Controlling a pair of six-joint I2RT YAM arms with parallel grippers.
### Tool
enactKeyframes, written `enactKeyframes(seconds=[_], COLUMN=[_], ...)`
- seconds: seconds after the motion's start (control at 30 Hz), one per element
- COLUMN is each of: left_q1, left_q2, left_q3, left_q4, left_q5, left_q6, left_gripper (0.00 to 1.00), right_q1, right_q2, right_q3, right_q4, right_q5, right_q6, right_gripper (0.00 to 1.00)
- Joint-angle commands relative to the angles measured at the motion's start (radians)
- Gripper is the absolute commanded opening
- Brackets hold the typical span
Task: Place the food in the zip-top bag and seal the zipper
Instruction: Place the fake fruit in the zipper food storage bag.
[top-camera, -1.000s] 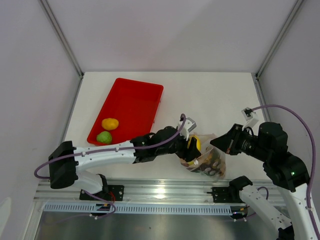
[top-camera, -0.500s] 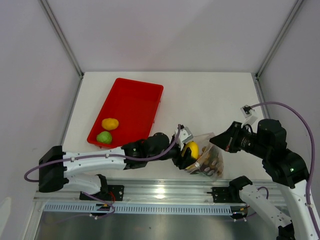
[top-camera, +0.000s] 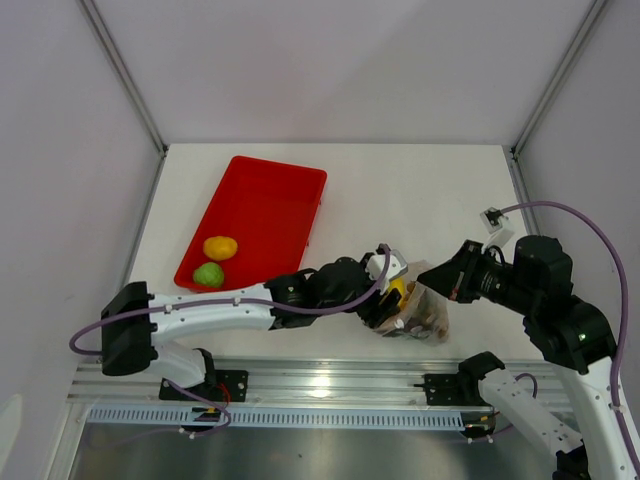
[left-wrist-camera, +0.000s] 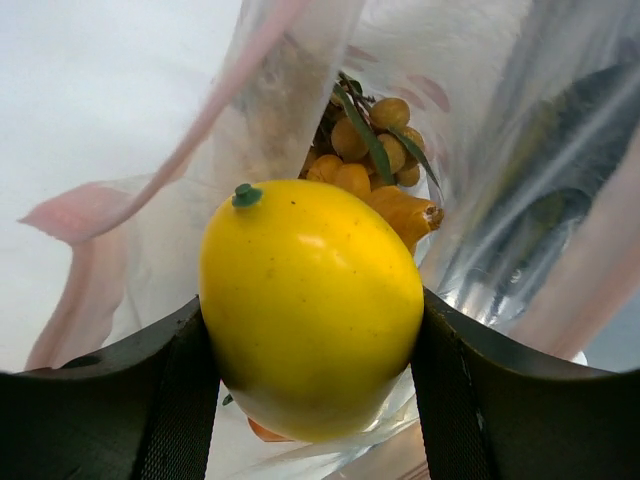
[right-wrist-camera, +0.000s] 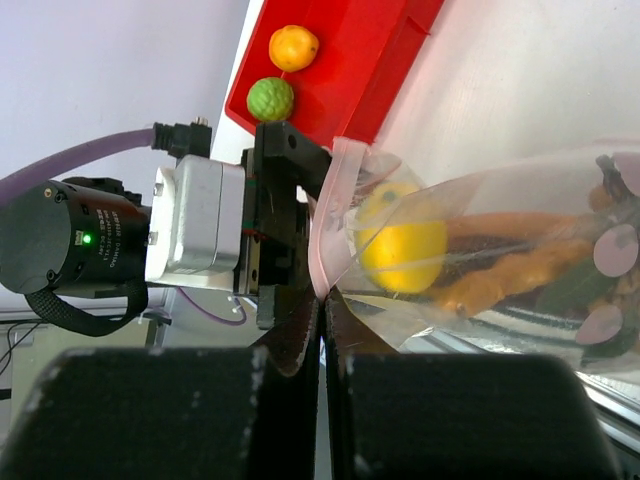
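My left gripper (left-wrist-camera: 312, 372) is shut on the yellow mango (left-wrist-camera: 310, 305), holding it in the mouth of the clear zip-top bag (top-camera: 420, 318). Inside lie a beige-brown grape cluster (left-wrist-camera: 365, 150) and orange bits (right-wrist-camera: 510, 270). My right gripper (right-wrist-camera: 322, 300) is shut on the bag's mouth edge, pinching the pinkish zipper (right-wrist-camera: 325, 240) and holding the bag up off the table. From above, the left gripper (top-camera: 395, 292) meets the bag from the left and the right gripper (top-camera: 432, 283) from the right. An orange fruit (top-camera: 220, 247) and a green lime (top-camera: 208, 274) sit in the tray.
The red tray (top-camera: 268, 205) lies at the left of the table, its near end holding the two fruits. The bag hangs close to the table's front edge, by the metal rail (top-camera: 320, 380). Grey walls enclose the table on three sides.
My left gripper dipped toward the front edge, then pushed right with the mango, deeper into the bag's mouth. The bag shifted a little; the right gripper kept its pinch.
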Motion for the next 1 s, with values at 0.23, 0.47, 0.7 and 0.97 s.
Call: enactKeyframes(seconds=[0.23, 0.47, 0.7, 0.97], left_q1=[-0.003, -0.002, -0.003, -0.002], left_q2=[0.013, -0.171, -0.352, -0.477], left_q3=[0.040, -0.106, -0.169, -0.221], left_q4=[0.040, 0.172, 0.166, 0.076], left_q5=[-0.025, 0.035, -0.027, -0.242], left_q6=[0.051, 0.010, -0.002, -0.100], left_gripper=[1.00, 0.99, 1.00, 1.00], right_q1=[-0.002, -0.001, -0.002, -0.002], right_q2=[-0.009, -0.023, -0.032, -0.030], right_q3=[0.055, 0.039, 0.026, 0.024], right_q4=[0.067, 0.040, 0.043, 0.041], right_q5=[-0.011, -0.003, 0.003, 0.006], right_q6=[0.005, -0.010, -0.012, -0.021], right_gripper=[0.00, 0.00, 0.00, 0.00])
